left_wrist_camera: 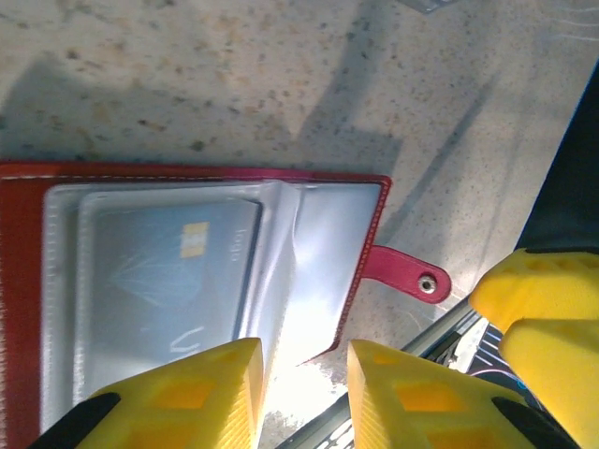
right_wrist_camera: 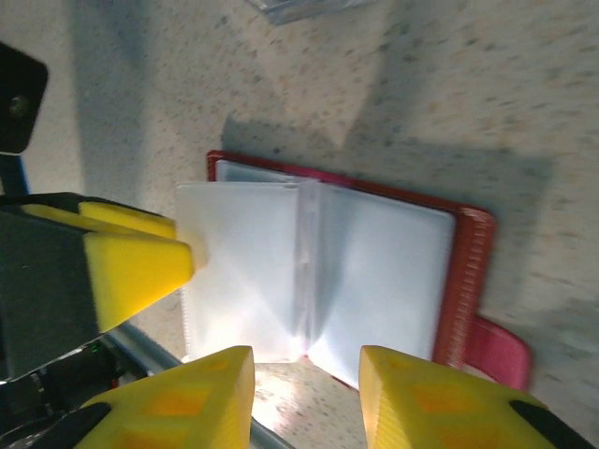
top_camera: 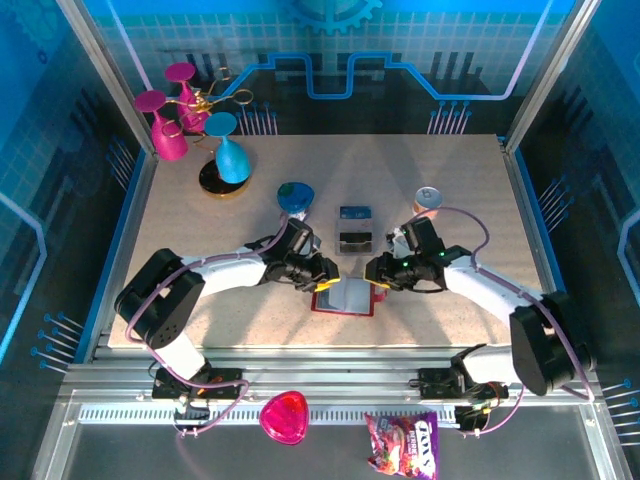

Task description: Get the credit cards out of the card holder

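Note:
The card holder (top_camera: 346, 298) lies open near the table's front edge, dark red with pale grey pockets (right_wrist_camera: 318, 267) and a red snap tab (left_wrist_camera: 412, 277). A greyish card with a gold chip (left_wrist_camera: 178, 271) shows through one pocket. Behind the holder, a clear plastic card box stands on the table, a blue card (top_camera: 355, 213) in its back slot. My left gripper (top_camera: 322, 272) (left_wrist_camera: 304, 393) stands open over the holder's left edge, one finger against a pocket page. My right gripper (top_camera: 376, 274) (right_wrist_camera: 307, 398) hovers open at its right edge, nothing between its fingers (right_wrist_camera: 440, 398).
Pink and blue goblets (top_camera: 205, 125) stand at the back left. A blue dish (top_camera: 294, 196) and a can (top_camera: 428, 198) flank the card box. A pink heart dish (top_camera: 286, 417) and a candy bag (top_camera: 402, 445) lie on the front ledge.

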Robot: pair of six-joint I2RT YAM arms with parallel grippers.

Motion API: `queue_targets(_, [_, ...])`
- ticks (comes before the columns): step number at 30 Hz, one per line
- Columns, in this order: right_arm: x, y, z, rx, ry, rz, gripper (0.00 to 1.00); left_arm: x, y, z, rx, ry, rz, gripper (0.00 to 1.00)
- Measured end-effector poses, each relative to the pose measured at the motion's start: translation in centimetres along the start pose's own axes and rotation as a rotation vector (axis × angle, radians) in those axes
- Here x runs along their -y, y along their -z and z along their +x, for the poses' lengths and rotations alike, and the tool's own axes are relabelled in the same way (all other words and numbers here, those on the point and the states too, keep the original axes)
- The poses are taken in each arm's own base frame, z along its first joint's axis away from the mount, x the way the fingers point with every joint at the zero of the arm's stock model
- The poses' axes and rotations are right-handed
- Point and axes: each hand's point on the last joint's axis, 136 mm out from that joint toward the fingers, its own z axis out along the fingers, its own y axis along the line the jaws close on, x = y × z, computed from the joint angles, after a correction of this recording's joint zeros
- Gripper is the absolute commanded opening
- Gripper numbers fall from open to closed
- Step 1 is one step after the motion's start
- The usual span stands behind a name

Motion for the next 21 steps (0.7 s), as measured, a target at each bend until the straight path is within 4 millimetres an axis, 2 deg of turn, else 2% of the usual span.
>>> queue_targets(5, [2.2, 1.7, -0.1, 0.022, 0.000, 0.101, 0.38, 1.1, -0.9, 0.4, -0.027, -0.023, 0.009, 0.38])
queue_targets(11, [3.8, 2.1, 0.5, 0.006, -0.013, 0.159, 0.40, 1.9, -2.4, 1.0, -0.068, -0.040, 0.009, 0.38])
queue_targets(14, [4.2, 1.7, 0.9, -0.007, -0.022, 0.155, 0.41, 2.1, -3.1, 1.4, -0.087, -0.047, 0.006, 0.36])
queue_targets(21, [5.3, -0.6, 2.1, -0.076, -0.068, 0.117, 0.40, 2.2, -4.3, 1.9, -0.115, -0.053, -0.001, 0.32])
